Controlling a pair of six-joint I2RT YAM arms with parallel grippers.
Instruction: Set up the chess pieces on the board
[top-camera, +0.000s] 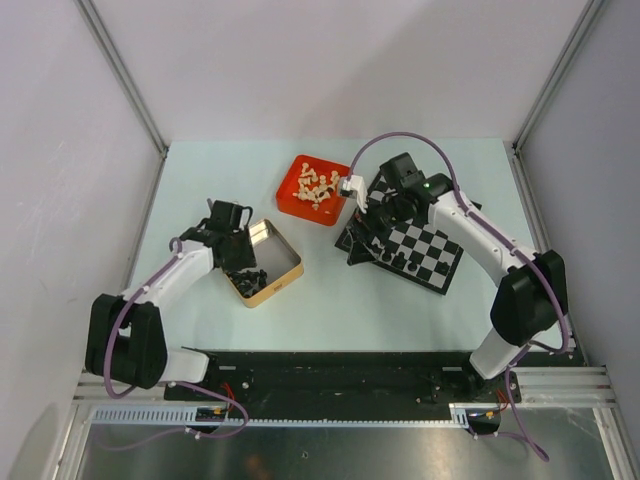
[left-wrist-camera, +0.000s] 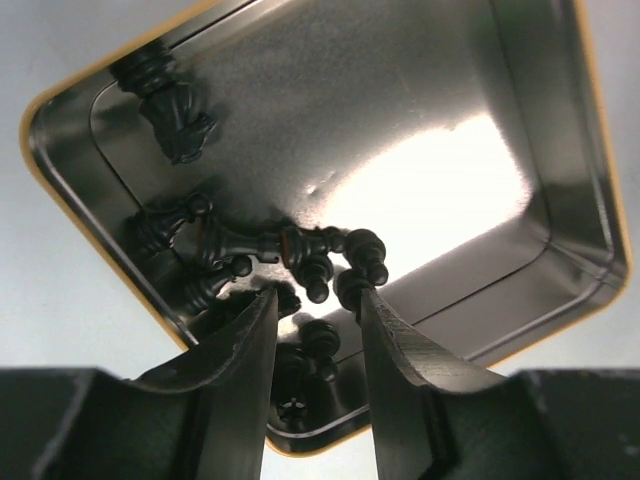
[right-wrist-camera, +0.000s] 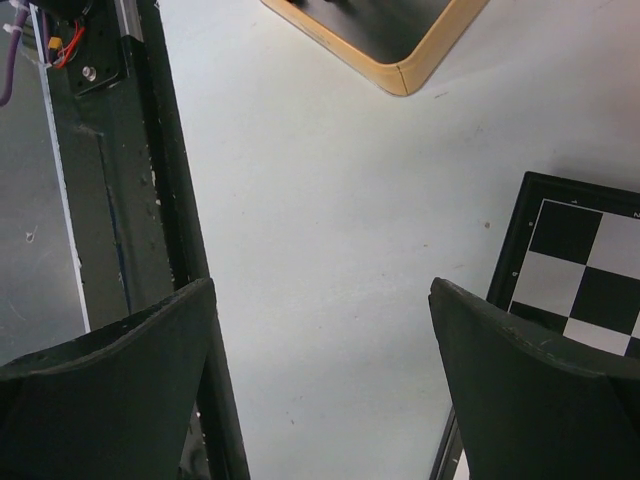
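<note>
Left fingers (left-wrist-camera: 240, 380) above the tin (left-wrist-camera: 560, 150); right fingers (right-wrist-camera: 520, 370) beside the board (right-wrist-camera: 585, 260).
Left pair hovers above clustered black chess pieces (left-wrist-camera: 300, 255) near the tin's wall, grip unclear; right pair gapes wide over the table (right-wrist-camera: 320, 200).

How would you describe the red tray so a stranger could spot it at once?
On the pale table, look at the far middle, between the tin and the chessboard. The tray alone is red and holds cream pieces; the tin holds black ones.
</note>
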